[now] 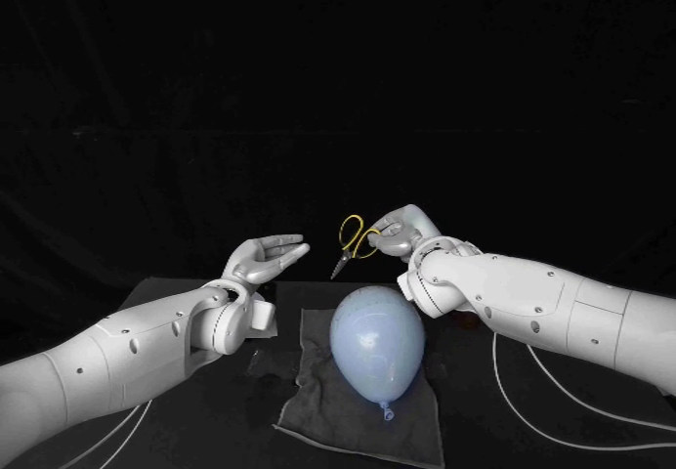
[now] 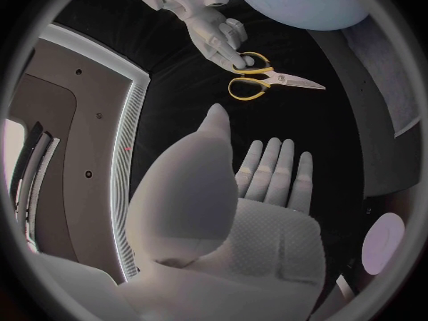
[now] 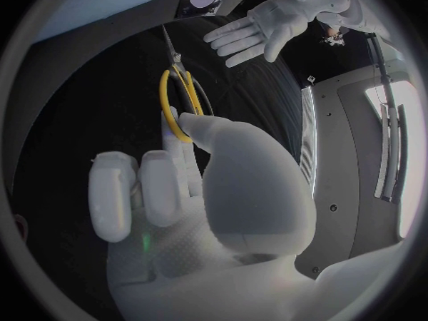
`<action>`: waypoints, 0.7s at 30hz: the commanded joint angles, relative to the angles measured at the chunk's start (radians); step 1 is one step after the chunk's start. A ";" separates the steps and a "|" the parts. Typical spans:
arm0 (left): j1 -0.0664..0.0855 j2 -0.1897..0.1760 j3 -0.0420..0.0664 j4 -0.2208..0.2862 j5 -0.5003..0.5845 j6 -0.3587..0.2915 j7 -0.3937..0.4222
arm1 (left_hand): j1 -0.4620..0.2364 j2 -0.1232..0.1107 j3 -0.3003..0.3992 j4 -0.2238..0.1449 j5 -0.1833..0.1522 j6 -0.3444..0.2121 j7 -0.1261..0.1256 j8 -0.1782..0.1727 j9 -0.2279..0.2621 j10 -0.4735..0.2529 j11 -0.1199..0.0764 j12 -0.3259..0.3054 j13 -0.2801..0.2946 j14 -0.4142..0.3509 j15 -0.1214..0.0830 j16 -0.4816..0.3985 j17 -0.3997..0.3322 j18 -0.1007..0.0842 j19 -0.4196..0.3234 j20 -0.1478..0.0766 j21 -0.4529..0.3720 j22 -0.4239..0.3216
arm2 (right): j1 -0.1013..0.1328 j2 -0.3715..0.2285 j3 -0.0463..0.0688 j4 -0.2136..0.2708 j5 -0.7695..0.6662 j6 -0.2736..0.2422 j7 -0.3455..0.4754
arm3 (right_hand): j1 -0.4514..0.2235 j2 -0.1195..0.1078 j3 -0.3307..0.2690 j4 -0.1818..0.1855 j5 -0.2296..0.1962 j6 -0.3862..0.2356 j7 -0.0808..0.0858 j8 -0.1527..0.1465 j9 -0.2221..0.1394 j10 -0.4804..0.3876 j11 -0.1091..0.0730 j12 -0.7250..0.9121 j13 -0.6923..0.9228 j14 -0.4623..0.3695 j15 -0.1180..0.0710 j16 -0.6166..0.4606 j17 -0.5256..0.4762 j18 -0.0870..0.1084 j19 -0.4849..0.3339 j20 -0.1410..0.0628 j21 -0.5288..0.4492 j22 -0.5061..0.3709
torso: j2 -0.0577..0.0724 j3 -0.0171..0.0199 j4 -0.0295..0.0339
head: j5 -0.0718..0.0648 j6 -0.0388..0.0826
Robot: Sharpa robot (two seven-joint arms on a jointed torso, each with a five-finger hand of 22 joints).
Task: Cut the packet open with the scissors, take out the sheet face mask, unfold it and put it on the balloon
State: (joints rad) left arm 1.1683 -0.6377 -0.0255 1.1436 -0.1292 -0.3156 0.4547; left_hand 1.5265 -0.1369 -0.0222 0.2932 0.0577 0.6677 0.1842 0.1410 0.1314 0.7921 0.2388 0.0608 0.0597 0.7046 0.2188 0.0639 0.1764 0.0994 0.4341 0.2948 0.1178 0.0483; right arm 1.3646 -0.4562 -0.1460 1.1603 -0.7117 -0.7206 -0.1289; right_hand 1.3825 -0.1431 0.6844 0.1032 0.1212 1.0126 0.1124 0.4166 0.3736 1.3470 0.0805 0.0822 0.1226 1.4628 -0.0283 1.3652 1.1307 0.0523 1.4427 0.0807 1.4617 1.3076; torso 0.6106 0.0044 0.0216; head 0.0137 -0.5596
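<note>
I record the right hand (image 1: 399, 234) grasping the scissors (image 1: 344, 260) by their yellow handle loops; the blades are together and point down towards the black table (image 1: 162, 291), well clear of it. The left hand (image 1: 268, 256) is released: palm facing sideways, fingers straight and slightly apart, holding nothing, near the scissors but not touching them. The pale blue balloon (image 1: 378, 337) lies on a grey cloth (image 1: 317, 410) between the two arms, knot end towards the robot, touched by neither hand
</note>
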 commanded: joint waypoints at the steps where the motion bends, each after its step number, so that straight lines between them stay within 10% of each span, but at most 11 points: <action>1: 0.005 0.012 0.001 -0.014 -0.066 0.068 -0.071 | -0.005 0.006 -0.026 0.001 -0.007 -0.025 0.057 -0.011 -0.005 -0.007 0.006 -0.003 -0.001 0.005 0.000 0.000 -0.003 -0.011 -0.006 -0.003 -0.004 -0.001 | -0.004 0.005 0.003 0.010 0.044 0.006 0.048 | -0.003 0.009 0.001 -0.001 0.005 -0.001 -0.004 0.006 0.001 0.051 -0.044 -0.001 0.001 0.032 -0.007 0.004 -0.001 -0.007 -0.003 -0.005 -0.002 0.090 | 0.000 0.0000 0.0006 | 0.016 -0.007; 21: 0.010 0.059 0.002 -0.065 -0.096 0.125 -0.126 | 0.040 0.049 -0.020 -0.004 -0.007 0.036 0.075 0.009 0.011 0.047 -0.004 0.003 0.004 0.069 -0.008 0.012 0.002 0.010 0.057 -0.005 0.015 0.005 | -0.014 0.006 0.012 0.052 0.069 0.023 0.091 | -0.009 0.011 0.007 -0.008 0.008 -0.003 -0.003 0.007 0.002 0.051 -0.044 -0.002 0.002 0.031 -0.007 0.003 -0.005 -0.007 -0.005 -0.005 -0.004 0.088 | -0.001 0.0003 -0.0002 | 0.032 -0.017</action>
State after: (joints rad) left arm 1.1757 -0.5818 -0.0251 1.0769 -0.2093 -0.2314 0.3396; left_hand 1.5687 -0.0917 -0.0493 0.2881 0.0541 0.7071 0.1890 0.1495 0.1426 0.8448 0.2343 0.0609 0.0635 0.7744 0.2091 0.0742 0.1785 0.0989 0.4900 0.2897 0.1298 0.0531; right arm 1.3503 -0.4510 -0.1350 1.2104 -0.6475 -0.7151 -0.0641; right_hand 1.3757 -0.1394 0.6897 0.0976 0.1262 1.0105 0.1142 0.4207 0.3756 1.3454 0.0787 0.0763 0.1238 1.4653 -0.0302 1.3651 1.1239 0.0516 1.4425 0.0808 1.4606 1.3081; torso 0.6092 0.0046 0.0213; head 0.0439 -0.5754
